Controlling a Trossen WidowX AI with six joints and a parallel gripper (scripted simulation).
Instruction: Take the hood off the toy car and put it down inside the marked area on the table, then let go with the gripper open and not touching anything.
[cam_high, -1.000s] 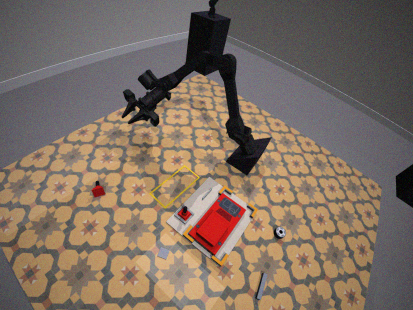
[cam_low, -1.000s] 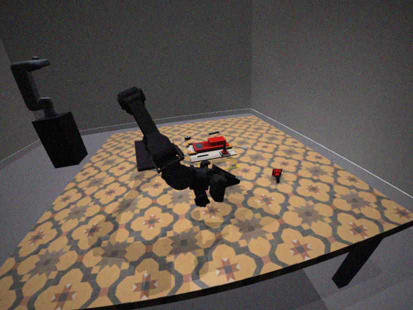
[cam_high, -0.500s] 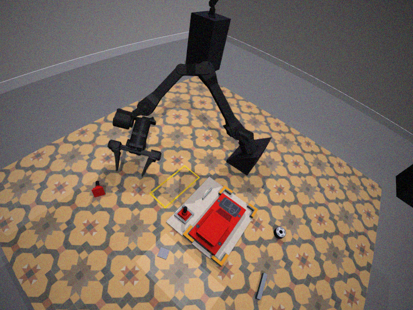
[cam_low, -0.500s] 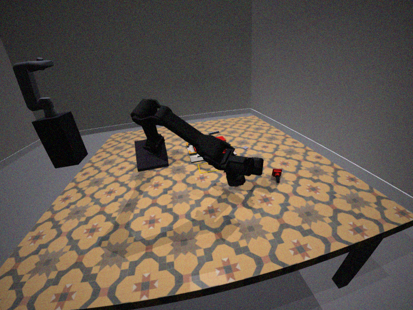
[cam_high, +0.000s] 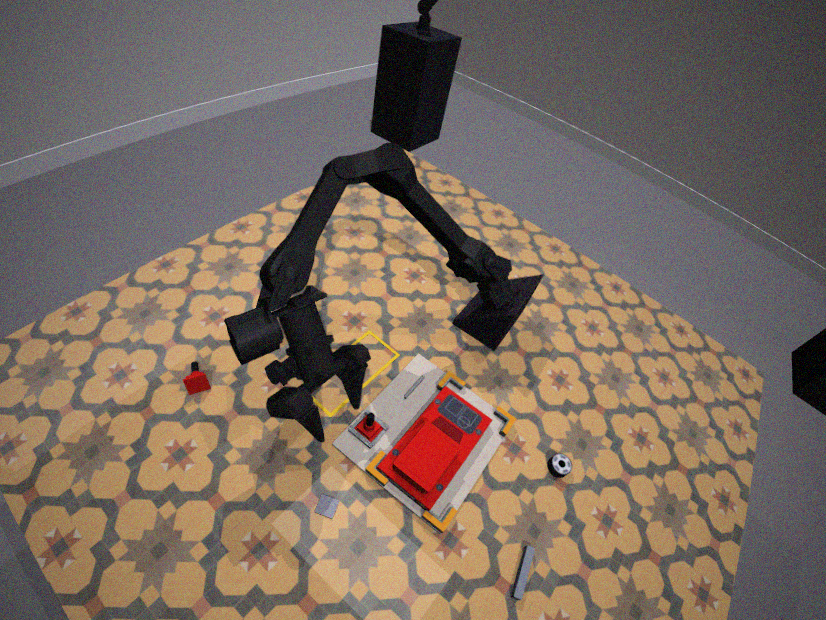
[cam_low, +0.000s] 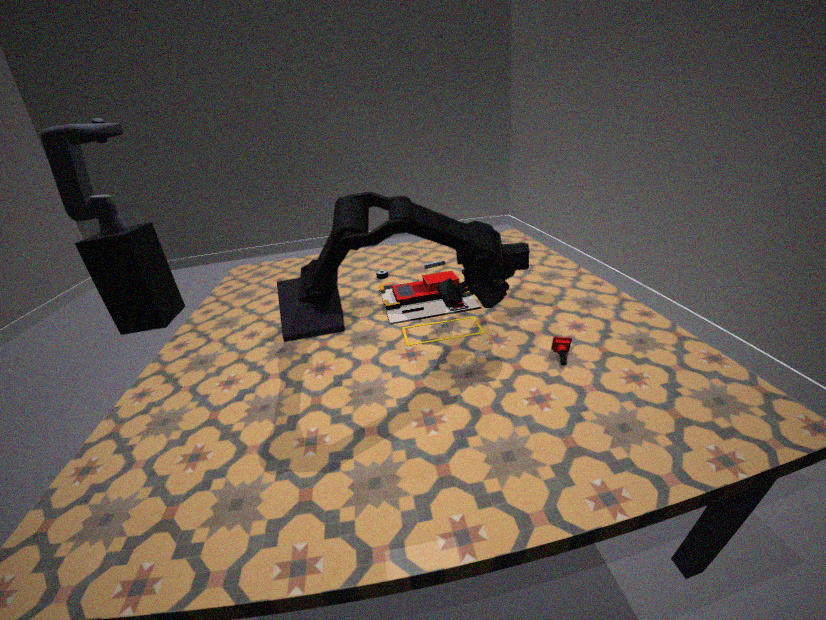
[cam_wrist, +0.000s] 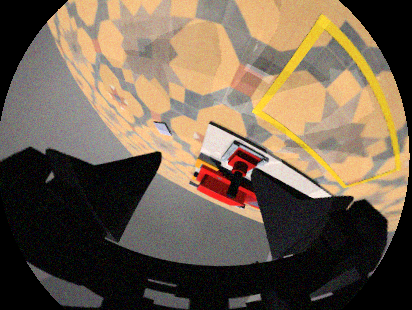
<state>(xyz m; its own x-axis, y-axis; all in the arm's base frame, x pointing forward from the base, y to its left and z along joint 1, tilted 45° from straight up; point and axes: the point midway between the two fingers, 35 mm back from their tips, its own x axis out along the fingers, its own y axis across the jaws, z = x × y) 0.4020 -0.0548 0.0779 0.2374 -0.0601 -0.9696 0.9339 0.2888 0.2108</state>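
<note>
The red toy car (cam_high: 437, 443) sits on a white baseplate with orange corner brackets. Its end nearest the arm's base shows a dark grey panel (cam_high: 461, 411); I cannot pick out the hood as a separate part. The yellow-outlined marked area (cam_high: 356, 373) lies just beside the plate and nothing lies in it. My gripper (cam_high: 330, 403) hangs above the near edge of that area, open and empty, apart from the car. In the wrist view the car (cam_wrist: 222, 178) shows between the spread fingers, with the yellow outline (cam_wrist: 332, 115) to the right.
A small red block with a black peg (cam_high: 368, 427) and a thin grey rod (cam_high: 413, 385) lie on the plate. Another red block (cam_high: 196, 381), a wheel (cam_high: 559, 465), a grey tile (cam_high: 326, 505) and a grey bar (cam_high: 523, 571) lie loose on the table. A black box (cam_high: 415, 83) with an arm-like part on top stands off beside the table.
</note>
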